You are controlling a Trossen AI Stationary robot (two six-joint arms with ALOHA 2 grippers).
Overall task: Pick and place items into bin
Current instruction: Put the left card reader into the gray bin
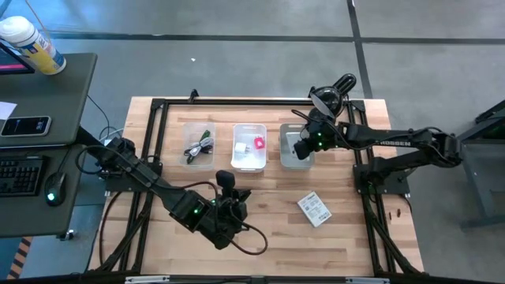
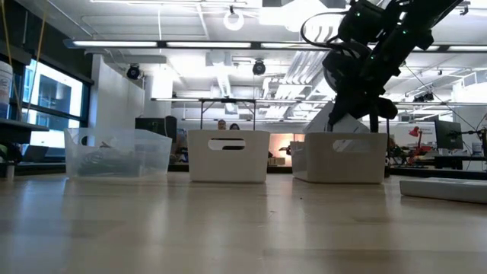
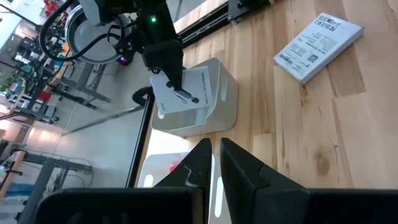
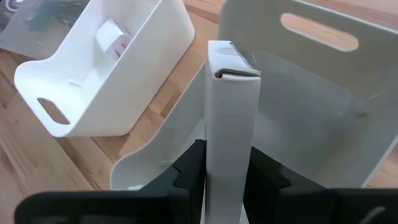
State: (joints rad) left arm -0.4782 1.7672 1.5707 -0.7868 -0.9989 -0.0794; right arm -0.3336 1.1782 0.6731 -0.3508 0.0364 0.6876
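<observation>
Jaws first: our right gripper (image 4: 225, 163) has its fingers either side of a white packet (image 4: 231, 118), standing on edge over the grey bin (image 4: 323, 106); whether they pinch it or have let go we cannot tell. Our left gripper (image 3: 213, 163) is clenched on nothing.

From the high view, the right gripper (image 1: 309, 140) sits over the right-hand bin (image 1: 286, 160) at the far side of the table (image 1: 355, 237). A second white packet (image 1: 315, 209) lies flat on the bare wood, nearer and to the right. The middle bin (image 1: 239, 163) holds a pink piece (image 1: 259, 143); the clear left bin (image 1: 189, 128) holds a cable (image 1: 197, 147). The left gripper (image 1: 228, 186) waits near the middle.

At table height, the packet (image 2: 338, 122) hangs tilted, its lower end dipping behind the bin's rim (image 2: 338, 135).

From the left wrist, that packet (image 3: 181, 92) leans out over the bin's (image 3: 225, 102) edge.

Our judgement: we should centre it well inside the walls and lower a touch before opening wide, so that it drops in rather than tipping off the rim.
</observation>
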